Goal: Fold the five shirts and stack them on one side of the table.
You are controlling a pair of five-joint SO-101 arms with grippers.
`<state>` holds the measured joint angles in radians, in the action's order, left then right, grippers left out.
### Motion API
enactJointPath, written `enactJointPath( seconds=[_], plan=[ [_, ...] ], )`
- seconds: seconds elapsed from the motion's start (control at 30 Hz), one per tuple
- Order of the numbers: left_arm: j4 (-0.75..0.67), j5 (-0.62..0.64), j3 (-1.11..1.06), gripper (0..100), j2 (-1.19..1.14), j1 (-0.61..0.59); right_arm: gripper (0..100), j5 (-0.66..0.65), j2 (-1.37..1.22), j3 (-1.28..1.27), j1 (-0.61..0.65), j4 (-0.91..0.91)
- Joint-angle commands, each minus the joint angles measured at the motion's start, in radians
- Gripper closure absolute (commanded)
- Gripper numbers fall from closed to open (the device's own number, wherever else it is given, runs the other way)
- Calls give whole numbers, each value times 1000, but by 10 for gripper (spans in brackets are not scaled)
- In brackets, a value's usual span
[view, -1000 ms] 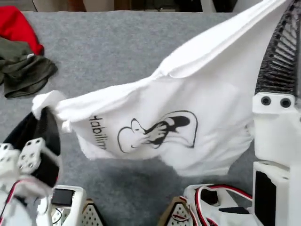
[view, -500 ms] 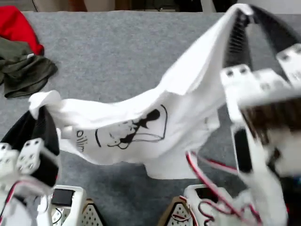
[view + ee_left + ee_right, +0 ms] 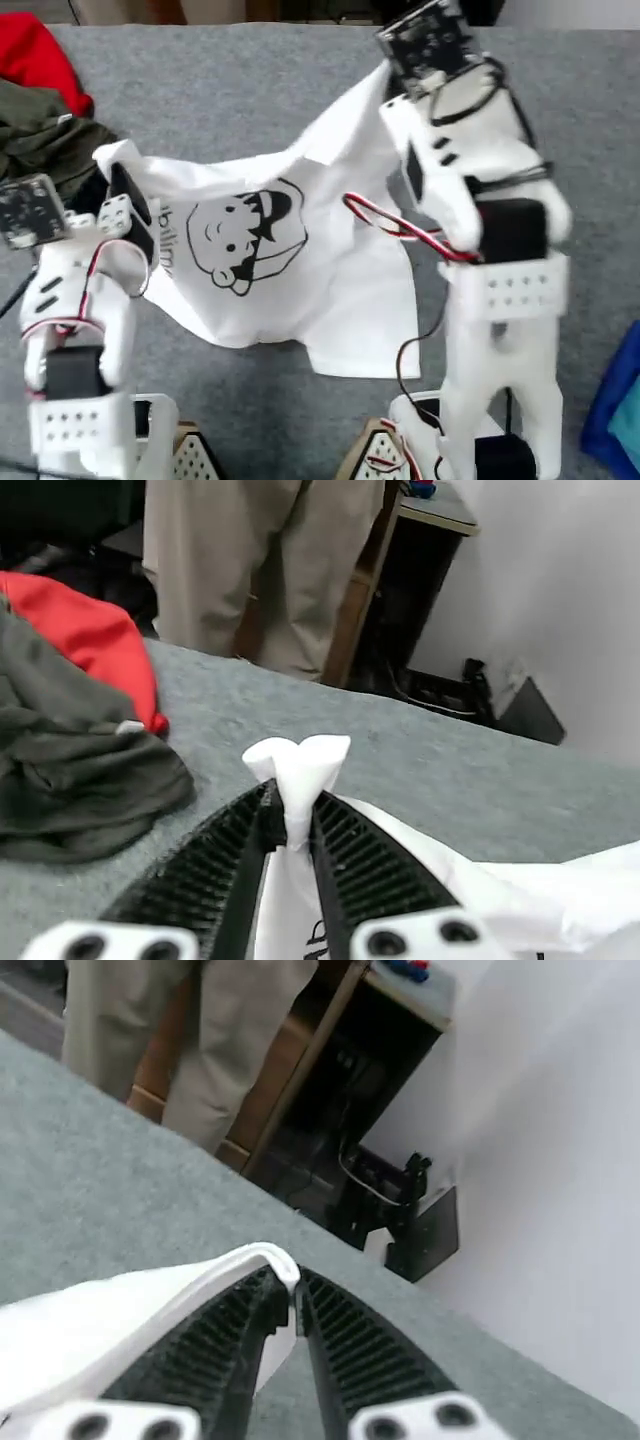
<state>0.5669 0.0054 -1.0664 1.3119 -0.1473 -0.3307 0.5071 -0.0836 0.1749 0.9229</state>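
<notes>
Nearest me, at 4 o'clock, a blue cloth [image 3: 618, 410] pokes in at the edge of the grey table [image 3: 250, 90]. Next comes the loose hem of the white shirt [image 3: 350, 325], lying on the table with its printed face up (rumpled, not flat). It trails toward 6 o'clock from the edge I'm holding. The left gripper [image 3: 287, 805] is pressed together on one bunched corner. The right gripper [image 3: 292, 1298] pinches the opposite corner, farther out. From the left gripper the held edge runs toward 2 o'clock, so the shirt's long axis lies slantwise. I judge the right arm has to come back in to square it. Beyond, at 10 o'clock, the olive shirt [image 3: 50, 150] and red shirt [image 3: 35, 55] lie unfolded.
</notes>
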Motion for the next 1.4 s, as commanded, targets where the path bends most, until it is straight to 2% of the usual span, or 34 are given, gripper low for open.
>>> enactJointPath(
  seconds=[0.0,0.23,0.33,0.43,0.67,0.83,1.0,1.07,1.13,1.37],
  plan=[
    [-255,-87,-140,980,2,-15,994,11,12,-165,22,-195],
    [-574,-184,-328,976,2,-6,994,100,12,-361,16,-439],
    [-631,-215,-368,976,2,-6,994,124,12,-395,-5,-522],
    [-629,-239,-376,976,4,-14,994,169,19,-367,-54,-549],
    [-629,-255,-308,979,13,-126,994,221,90,-170,-162,-417],
    [-629,-252,-227,979,15,-224,994,221,209,-77,-157,-287],
    [-628,-252,-207,979,64,-227,994,216,303,-30,-116,-218],
    [-597,-252,-209,979,114,-221,994,216,321,-12,-101,-198],
    [-508,-253,-206,979,168,-195,994,216,325,2,-93,-181],
    [-54,-253,-207,979,306,-72,994,219,323,-71,-91,-175]
  ],
)
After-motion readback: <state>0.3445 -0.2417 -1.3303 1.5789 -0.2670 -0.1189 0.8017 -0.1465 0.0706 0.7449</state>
